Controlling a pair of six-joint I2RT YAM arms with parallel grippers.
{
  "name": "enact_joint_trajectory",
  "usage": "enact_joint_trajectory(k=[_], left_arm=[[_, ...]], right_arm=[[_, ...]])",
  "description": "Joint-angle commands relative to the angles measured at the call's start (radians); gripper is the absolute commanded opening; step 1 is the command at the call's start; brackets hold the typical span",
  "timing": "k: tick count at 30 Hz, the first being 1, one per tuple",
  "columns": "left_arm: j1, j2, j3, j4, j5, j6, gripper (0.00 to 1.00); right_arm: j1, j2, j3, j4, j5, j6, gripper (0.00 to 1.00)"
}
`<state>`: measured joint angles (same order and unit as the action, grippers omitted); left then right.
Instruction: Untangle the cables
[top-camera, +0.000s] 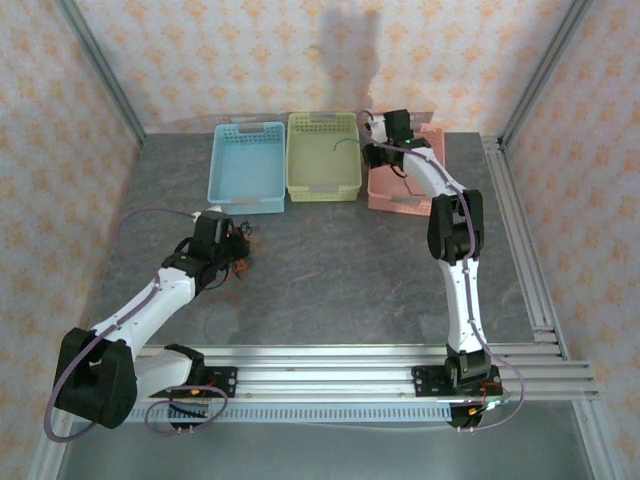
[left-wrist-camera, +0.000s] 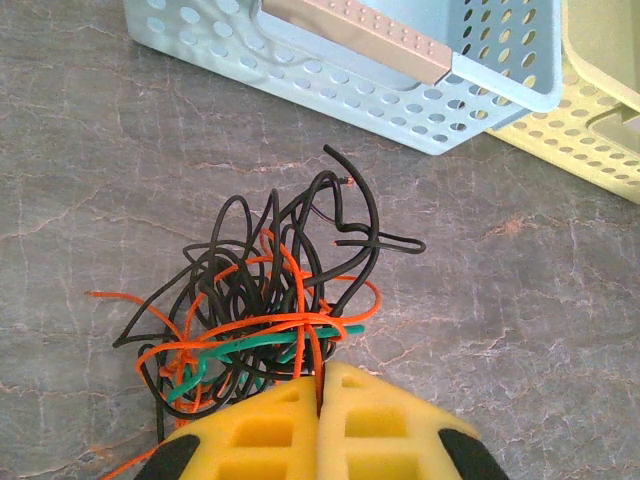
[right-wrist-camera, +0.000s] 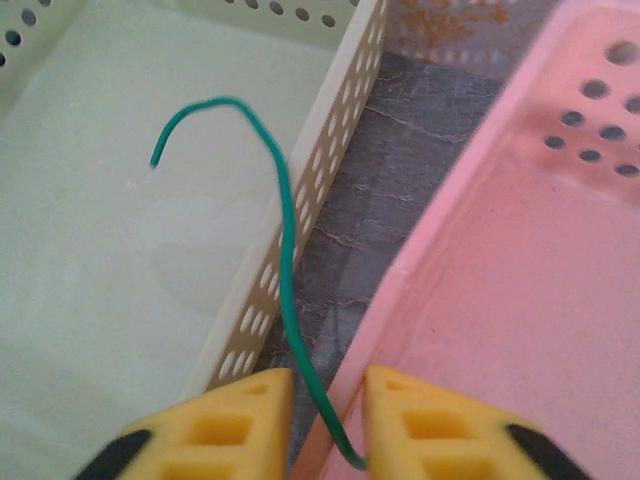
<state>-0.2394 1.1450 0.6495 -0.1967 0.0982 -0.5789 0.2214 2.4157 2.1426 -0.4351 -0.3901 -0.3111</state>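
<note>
1. Left claw (left-wrist-camera: 320, 378), bottom centre of the left wrist view: pads pressed together, with strands of the wire tangle (left-wrist-camera: 260, 290) caught in the seam.
2. Black, orange and green, the wire tangle lies mid-frame on the grey table (left-wrist-camera: 100, 200), with the blue basket (left-wrist-camera: 330, 90) above it.
3. Right claw (right-wrist-camera: 328, 378), bottom centre of the right wrist view: fingers apart. The green wire (right-wrist-camera: 285, 230) rises between them and curls to the upper left over the pale green basket (right-wrist-camera: 320, 170). The pink basket (right-wrist-camera: 470, 170) is at right.

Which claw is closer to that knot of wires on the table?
Left. The left claw is shut on the knot of wires; the right claw is far off, between the yellow basket and the pink basket.
</note>
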Motion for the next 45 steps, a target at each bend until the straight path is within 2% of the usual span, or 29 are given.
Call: enact_joint_trajectory(k=[1,5,10,18,23,32,34,37,38,45], left_arm=[[0.011,-0.012,-0.006,0.017,0.005,-0.01,0.0],[0.012,-0.01,-0.005,0.017,0.004,-0.011,0.0],[0.012,-0.01,-0.004,0.015,0.006,-0.012,0.0],[0.014,-0.011,-0.005,0.016,0.006,-0.012,0.0],[0.014,-0.008,-0.004,0.016,0.006,-0.012,0.0],[0.014,-0.008,-0.005,0.016,0.006,-0.012,0.0],[0.015,-0.008,-0.004,0.017,0.006,-0.012,0.0],[0.015,-0.008,-0.004,0.017,0.006,-0.012,0.0],[0.015,-0.007,-0.004,0.016,0.006,-0.012,0.0],[0.014,-0.001,-0.001,0.014,0.008,-0.012,0.0]], right_arm=[[-0.003,0.015,0.029,-0.02,-0.006,-0.017,0.14],[-0.003,-0.036,-0.036,0.062,0.019,-0.006,0.06],[-0.015,-0.102,-0.116,0.162,-0.021,0.06,0.02],[-0.065,-0.148,-0.175,0.259,-0.066,0.207,0.0],[-0.118,-0.144,-0.232,0.392,-0.183,0.395,0.0],[-0.12,-0.118,-0.261,0.431,-0.223,0.463,0.0],[-0.12,-0.115,-0.262,0.434,-0.232,0.476,0.03],[-0.123,-0.107,-0.26,0.438,-0.24,0.504,0.16],[-0.124,-0.105,-0.262,0.442,-0.234,0.517,0.18],[-0.129,-0.09,-0.275,0.482,-0.24,0.585,0.17]])
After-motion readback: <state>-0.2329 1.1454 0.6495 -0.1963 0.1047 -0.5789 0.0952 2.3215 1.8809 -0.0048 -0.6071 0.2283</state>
